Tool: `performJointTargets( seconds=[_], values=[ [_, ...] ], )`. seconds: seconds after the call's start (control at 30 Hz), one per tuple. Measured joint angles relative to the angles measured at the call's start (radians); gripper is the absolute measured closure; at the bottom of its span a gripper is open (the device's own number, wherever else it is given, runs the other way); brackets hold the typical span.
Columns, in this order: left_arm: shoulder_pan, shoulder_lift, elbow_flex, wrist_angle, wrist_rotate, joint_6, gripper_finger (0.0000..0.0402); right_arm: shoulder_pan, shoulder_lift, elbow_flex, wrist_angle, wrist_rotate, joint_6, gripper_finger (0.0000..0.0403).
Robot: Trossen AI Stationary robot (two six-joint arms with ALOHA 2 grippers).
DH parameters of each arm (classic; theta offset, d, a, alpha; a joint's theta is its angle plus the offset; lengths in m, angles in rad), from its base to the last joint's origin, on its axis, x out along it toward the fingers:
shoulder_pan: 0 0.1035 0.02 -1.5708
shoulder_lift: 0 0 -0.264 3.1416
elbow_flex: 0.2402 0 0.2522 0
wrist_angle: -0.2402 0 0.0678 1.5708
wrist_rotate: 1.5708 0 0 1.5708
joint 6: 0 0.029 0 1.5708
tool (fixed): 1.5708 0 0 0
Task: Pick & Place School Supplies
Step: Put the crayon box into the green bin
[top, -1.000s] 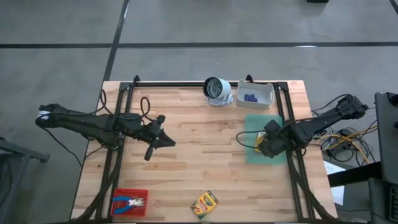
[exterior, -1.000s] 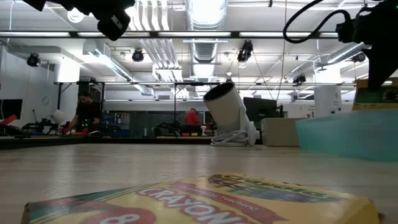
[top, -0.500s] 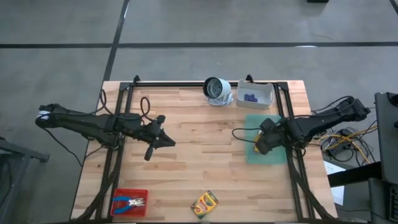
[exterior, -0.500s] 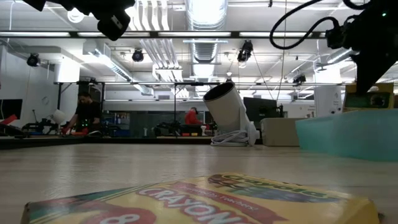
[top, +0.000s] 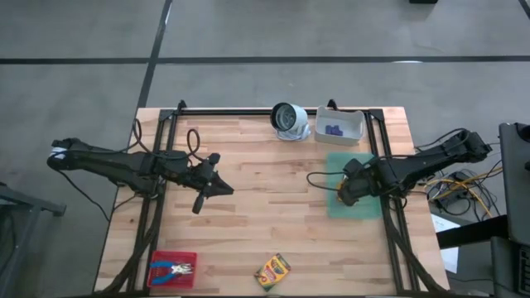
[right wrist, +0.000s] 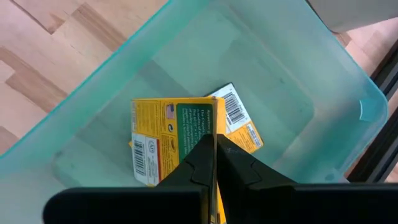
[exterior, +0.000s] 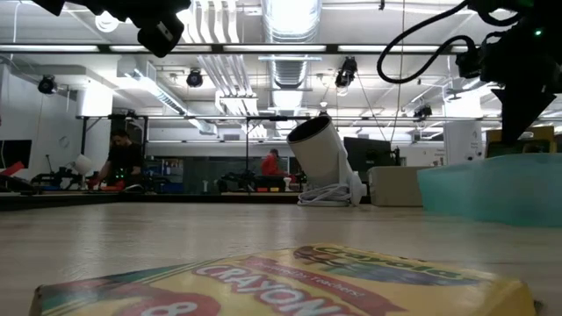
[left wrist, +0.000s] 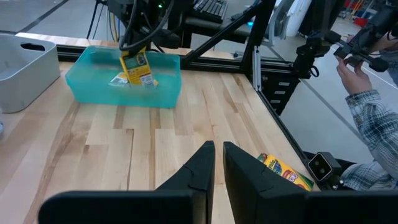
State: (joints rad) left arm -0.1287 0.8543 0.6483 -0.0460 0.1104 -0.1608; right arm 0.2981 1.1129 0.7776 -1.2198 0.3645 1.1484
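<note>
My right gripper (top: 346,192) hangs over the teal bin (top: 366,207) at the table's right, shut on a yellow-and-green crayon box (right wrist: 177,134). A second crayon box (right wrist: 241,127) lies flat on the bin's floor beneath it. A third crayon box (top: 272,271) lies flat on the wood near the table's near edge. My left gripper (top: 207,187) hovers shut over the table's left-middle, touching nothing. The blue-handled tool (top: 175,268) lies in the red tray (top: 157,257). Purple pieces (top: 334,129) sit in the white bin (top: 354,118). My right gripper pinches the crayon box between its two fingers at the box's upper end (right wrist: 210,138), coming from above and pointing down. The box hangs tilted below the fingers (left wrist: 135,65), inside the teal bin's walls. Whether its lower end touches the box beneath, I cannot tell.
A white-grey round camera (top: 288,117) stands at the far edge beside the white bin. Black frame rails run along the table's sides and far edge. Bare wood lies across the table's middle. A person's hand (left wrist: 354,67) and plaid sleeve show beyond the table's near-right corner.
My right gripper has moved a little toward the table's left and down, still shut, carrying the crayon box lower inside the teal bin.
</note>
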Motion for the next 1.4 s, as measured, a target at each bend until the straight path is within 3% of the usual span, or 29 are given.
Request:
performJointTargets(
  seconds=[0.47, 0.77, 0.93, 1.2, 1.4],
  values=[
    [0.0, 0.0, 0.0, 0.0, 0.0, 0.0, 0.0364, 0.0, 0.001, 0.0, 0.012, 0.001, -0.084, 0.0301],
    [0.0, 0.0, 0.0, 0.0, 0.0, 0.0, 0.0364, 0.0, 0.001, 0.025, 0.01, 0.139, -0.06, 0.0295],
    [0.0, 0.0, 0.0, 0.0, 0.0, 0.0, 0.0364, 0.002, 0.0, 0.091, 0.031, 0.149, -0.01, 0.0282],
    [0.0, 0.0, 0.0, 0.0, 0.0, 0.0, 0.0364, 0.004, 0.0, 0.181, 0.237, 0.178, -0.185, 0.0258],
    [0.0, 0.0, 0.0, 0.0, 0.0, 0.0, 0.0364, 0.004, 0.002, 0.159, 0.493, 0.181, -0.319, 0.0257]
  ],
)
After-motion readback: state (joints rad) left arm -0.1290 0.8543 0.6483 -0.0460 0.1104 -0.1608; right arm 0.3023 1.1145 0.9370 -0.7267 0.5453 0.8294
